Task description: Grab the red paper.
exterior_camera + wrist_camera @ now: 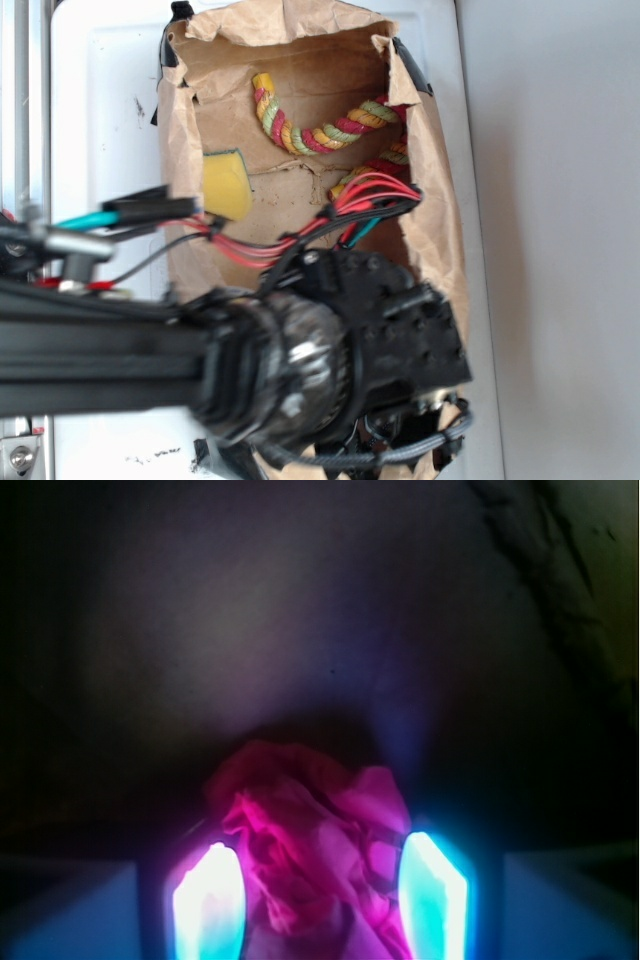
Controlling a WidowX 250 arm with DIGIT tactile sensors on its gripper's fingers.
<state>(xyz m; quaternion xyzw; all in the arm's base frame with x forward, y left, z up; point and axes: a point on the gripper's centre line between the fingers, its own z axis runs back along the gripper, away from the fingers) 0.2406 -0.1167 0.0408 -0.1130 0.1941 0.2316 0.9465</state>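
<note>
The red paper is a crumpled wad lying on the dim floor of a brown paper bag. In the wrist view it sits right between my two glowing fingertips. My gripper is open, its jaws wide apart on either side of the wad, and the paper's edges reach both fingers. In the exterior view the black arm reaches down into the bag. It hides both the paper and the gripper.
The brown paper bag lies opened up on a white surface, with torn walls all round. A red-yellow-green rope toy lies at its far end and a yellow sponge by its left wall. Red cables cross the bag.
</note>
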